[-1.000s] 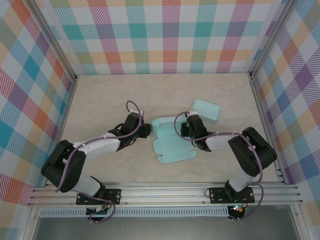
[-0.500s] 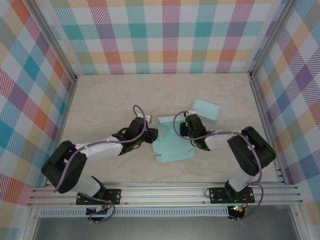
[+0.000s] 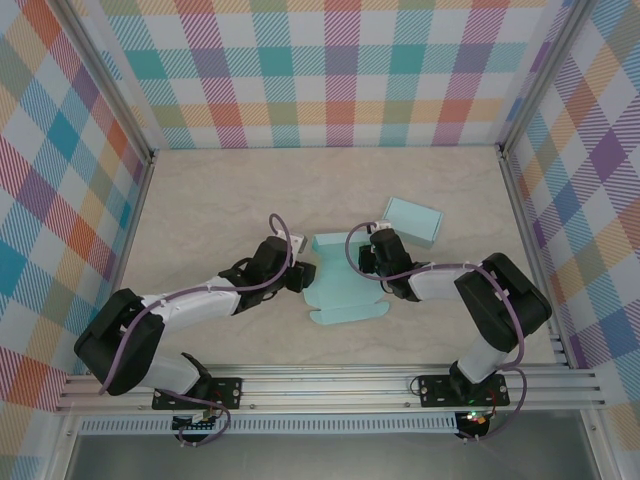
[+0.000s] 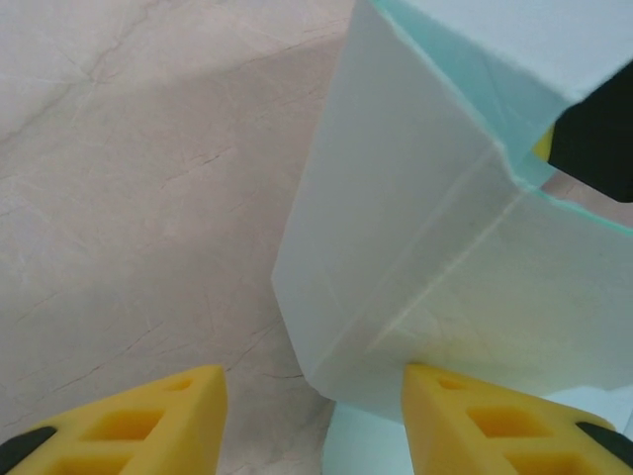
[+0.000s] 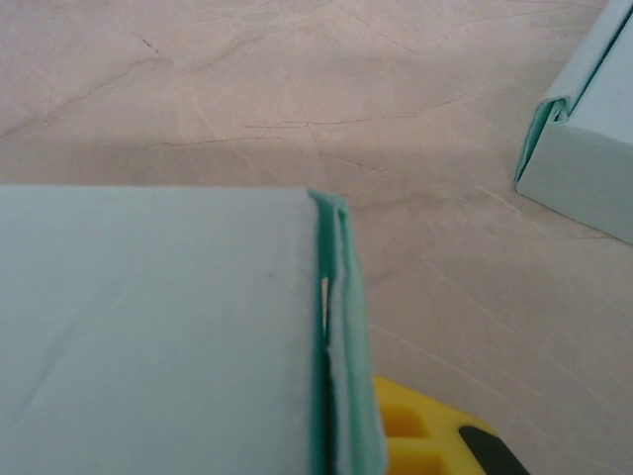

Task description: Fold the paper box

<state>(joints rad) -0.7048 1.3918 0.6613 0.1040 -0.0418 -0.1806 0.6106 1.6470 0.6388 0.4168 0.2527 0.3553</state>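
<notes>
Paper box sits part-folded near the middle of the worktop, slightly toward the near edge. Left end effector is at its left side with fingers apart; the lower corner of a raised flap sits between them, not pinched. Right end effector is clamped tight on the doubled wall at the box's far-right side. A second teal box lies just beyond, toward the far-right corner.

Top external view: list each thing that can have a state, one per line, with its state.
paper box: partly folded, one wall raised.
second box: already folded up.
left gripper: open, at a raised flap.
right gripper: shut on the paper box's wall.
</notes>
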